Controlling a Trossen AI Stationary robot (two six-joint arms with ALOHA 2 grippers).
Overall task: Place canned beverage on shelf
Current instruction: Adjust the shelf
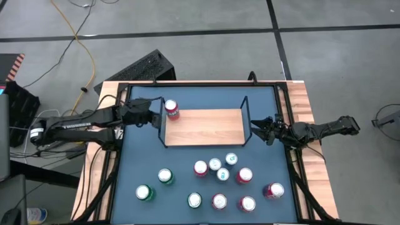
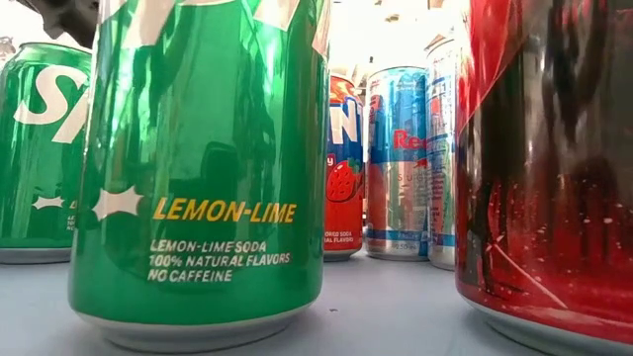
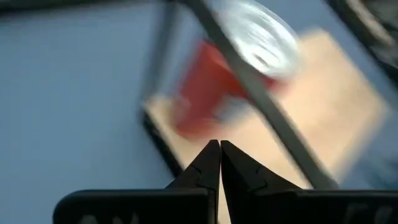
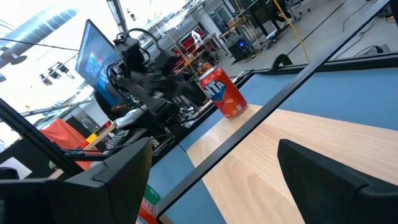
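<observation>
Red can (image 1: 171, 110) stands upright on the left end of the shelf (image 1: 206, 127), just inside its black wire end frame (image 1: 161, 122). The left claw (image 1: 150, 117) sits just outside that frame, near the can but apart from it, clenched with its fingertips (image 3: 219, 163) pressed together and holding nothing. The right claw (image 1: 257, 129) hovers at the shelf's opposite end, well apart from the can, released with its fingers (image 4: 329, 174) spread wide and empty; from its wrist the can (image 4: 222, 92) shows at the far end of the light-wood board (image 4: 298, 143), past the wire frame.

In front of the shelf, a cluster of other cans stands on the blue surface (image 1: 137, 156): green ones (image 1: 165, 176) toward the left, red ones (image 1: 244, 176) and slim blue-and-silver ones (image 1: 230, 160) toward the right. None stands between either claw and the shelf. In the low view a green lemon-lime can (image 2: 203, 168) fills the foreground, hiding the shelf.
</observation>
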